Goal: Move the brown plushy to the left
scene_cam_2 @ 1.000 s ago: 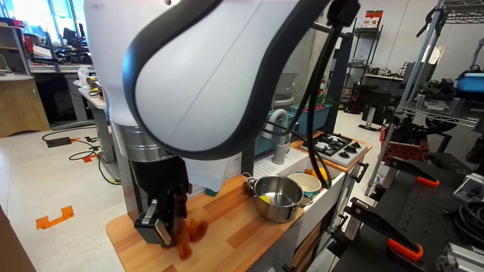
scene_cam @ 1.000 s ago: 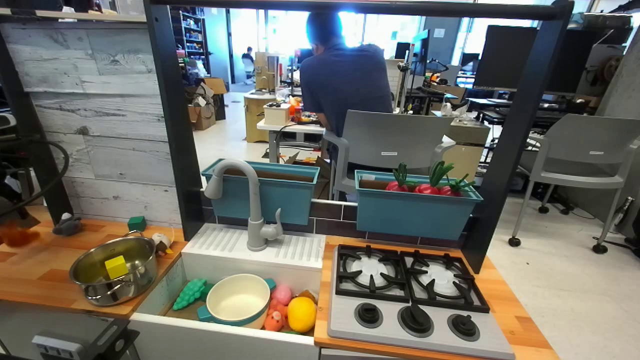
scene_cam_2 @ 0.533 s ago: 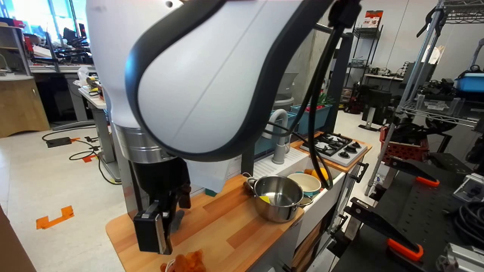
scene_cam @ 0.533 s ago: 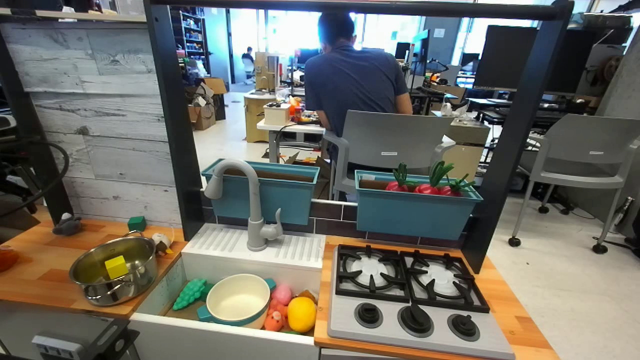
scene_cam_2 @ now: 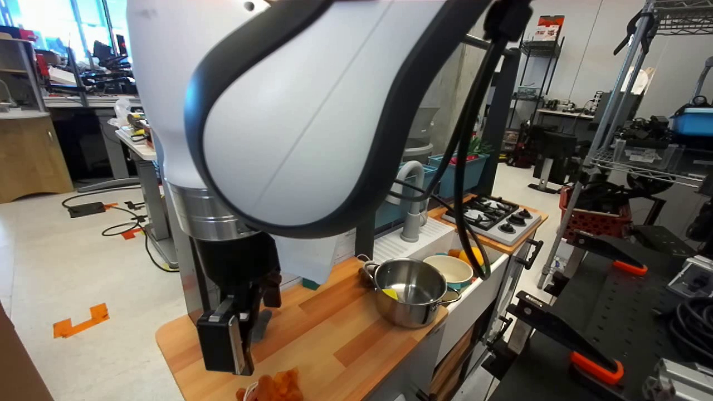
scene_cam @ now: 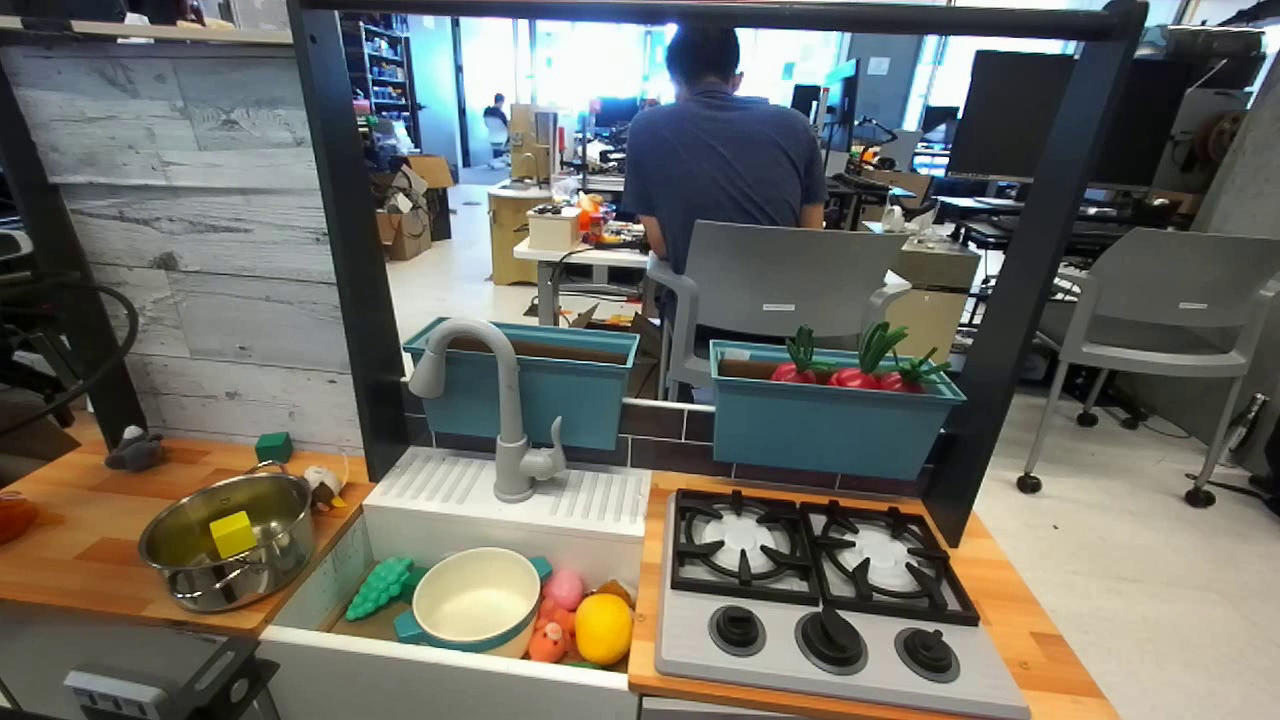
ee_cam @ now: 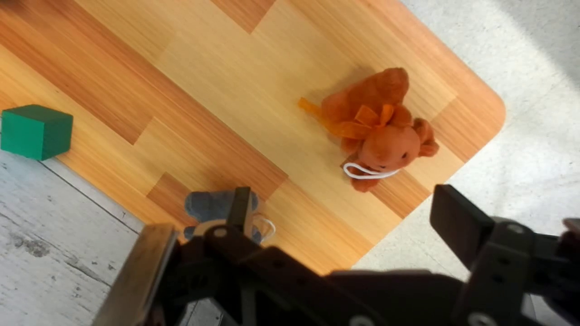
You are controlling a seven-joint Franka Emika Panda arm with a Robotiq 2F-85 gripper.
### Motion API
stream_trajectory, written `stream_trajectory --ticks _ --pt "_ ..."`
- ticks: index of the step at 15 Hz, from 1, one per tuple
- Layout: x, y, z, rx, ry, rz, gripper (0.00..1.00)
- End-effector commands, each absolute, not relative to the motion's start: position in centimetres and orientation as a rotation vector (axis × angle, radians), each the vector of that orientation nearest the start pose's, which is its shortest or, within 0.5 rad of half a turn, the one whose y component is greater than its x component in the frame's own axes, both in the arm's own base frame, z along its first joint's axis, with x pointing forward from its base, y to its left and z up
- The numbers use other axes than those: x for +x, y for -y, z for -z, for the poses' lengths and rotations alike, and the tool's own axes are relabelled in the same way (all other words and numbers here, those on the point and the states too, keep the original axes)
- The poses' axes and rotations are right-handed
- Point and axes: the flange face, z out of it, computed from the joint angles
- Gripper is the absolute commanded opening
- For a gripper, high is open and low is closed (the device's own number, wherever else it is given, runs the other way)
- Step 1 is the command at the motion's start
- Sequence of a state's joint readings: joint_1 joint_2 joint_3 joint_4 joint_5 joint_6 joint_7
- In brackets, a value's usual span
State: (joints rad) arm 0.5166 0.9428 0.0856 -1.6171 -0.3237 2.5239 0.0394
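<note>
The brown plushy is orange-brown with an orange ribbon and a white string loop. It lies on the wooden counter near its rounded corner in the wrist view. It also shows at the bottom of an exterior view and at the left edge of an exterior view. My gripper is open and empty, its fingers wide apart. It hangs above the counter, apart from the plushy, and also shows in an exterior view.
A grey plushy lies partly behind one finger. A green block sits by the whitewashed wall panel. A steel pot with a yellow block stands beside the sink. The counter edge drops to the floor.
About a second ago the plushy was a blur at the gripper. It has since come free and dropped onto the counter, where it lies still. The gripper is open and the arm shifted slightly.
</note>
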Motion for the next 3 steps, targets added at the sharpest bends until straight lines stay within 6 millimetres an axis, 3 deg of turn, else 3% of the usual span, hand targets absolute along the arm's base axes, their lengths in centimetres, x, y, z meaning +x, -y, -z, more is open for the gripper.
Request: stream_trajectory --ticks 1,3 --pt "55.28 -37.80 -6.75 -3.003 1.262 0.016 1.00" --pt "55.28 -37.80 -6.75 -3.003 1.262 0.016 1.00"
